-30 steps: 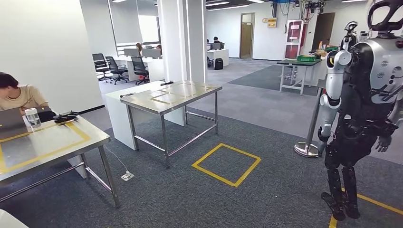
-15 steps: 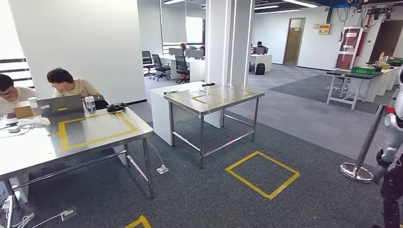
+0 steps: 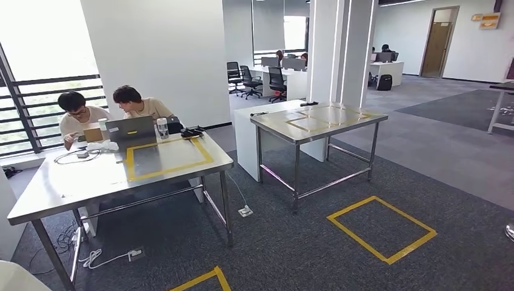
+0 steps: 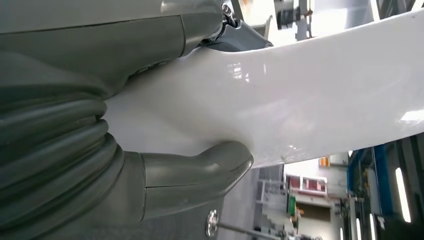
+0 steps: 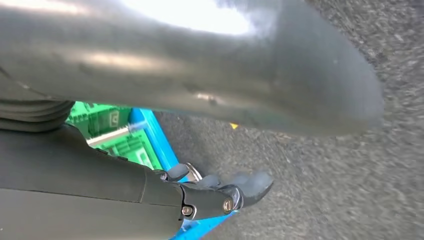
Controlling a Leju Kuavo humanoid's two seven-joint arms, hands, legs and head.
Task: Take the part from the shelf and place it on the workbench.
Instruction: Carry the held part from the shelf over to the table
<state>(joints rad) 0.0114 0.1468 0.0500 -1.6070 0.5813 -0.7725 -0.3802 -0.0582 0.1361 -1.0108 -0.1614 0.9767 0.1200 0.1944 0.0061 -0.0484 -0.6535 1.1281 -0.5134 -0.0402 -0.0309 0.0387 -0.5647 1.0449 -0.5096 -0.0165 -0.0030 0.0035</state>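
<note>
My left hand (image 4: pixel 75 150) grips a smooth white curved part (image 4: pixel 280 95); the thumb (image 4: pixel 200 170) lies against its underside. A white edge, probably this part (image 3: pixel 13 277), shows at the lower left corner of the head view. A steel workbench (image 3: pixel 73 188) with a yellow taped rectangle (image 3: pixel 171 159) stands ahead on the left. A second steel workbench (image 3: pixel 276 123) with yellow tape stands further back. My right hand (image 5: pixel 90 185) hangs over grey carpet, thumb (image 5: pixel 225 75) and fingers (image 5: pixel 235 190) apart, holding nothing.
Two people (image 3: pixel 136 103) sit behind the near workbench with a laptop (image 3: pixel 130 130), a bottle (image 3: pixel 162 128) and cables. A yellow floor square (image 3: pixel 380 227) marks the carpet on the right. Power strips (image 3: pixel 245 211) lie under the tables. Green crates (image 5: pixel 107 127) show beside my right hand.
The camera has turned left, so the whole scene slid right. The other robot at the right has left the picture and both seated people and the near workbench have moved further in.
</note>
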